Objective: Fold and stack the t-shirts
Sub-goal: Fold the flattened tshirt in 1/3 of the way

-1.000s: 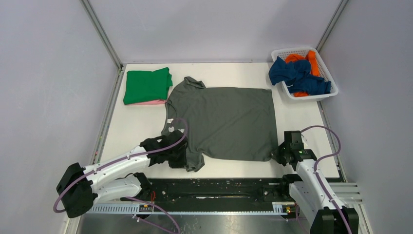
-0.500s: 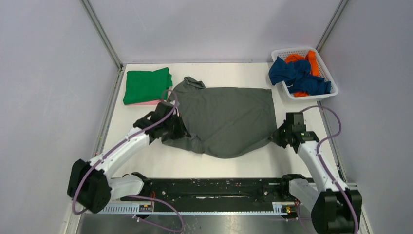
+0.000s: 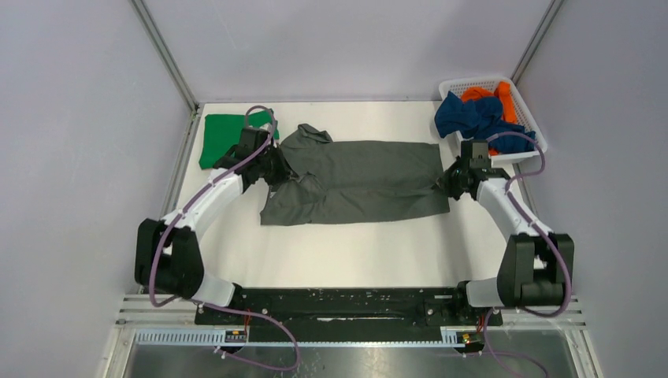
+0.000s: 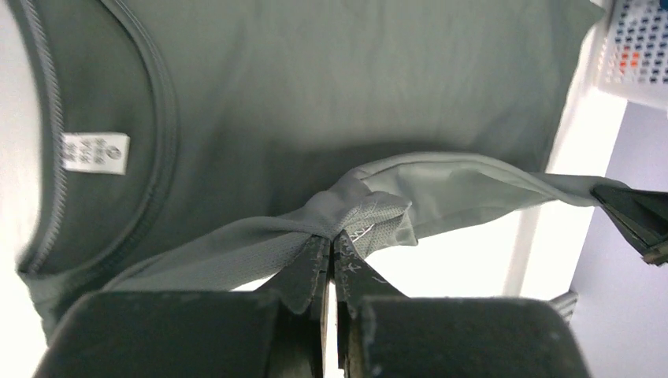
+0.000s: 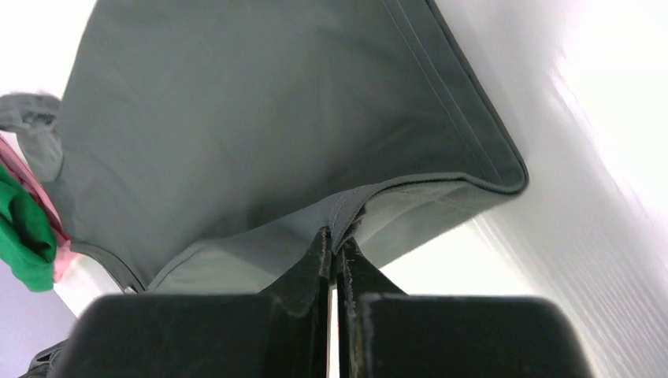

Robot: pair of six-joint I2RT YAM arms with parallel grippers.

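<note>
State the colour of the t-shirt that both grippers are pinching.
The t-shirt is plain dark grey. It shows best in the top external view.

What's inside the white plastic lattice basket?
A crumpled navy blue cloth t-shirt lies over orange cloth in the white plastic lattice basket; its floor and anything beneath them are covered.

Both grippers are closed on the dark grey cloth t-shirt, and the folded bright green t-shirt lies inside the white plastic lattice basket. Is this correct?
Not quite. The folded bright green t-shirt lies at the far left of the table, not inside the white plastic lattice basket, as the top external view shows. The left gripper and right gripper are closed on the dark grey cloth t-shirt.
</note>
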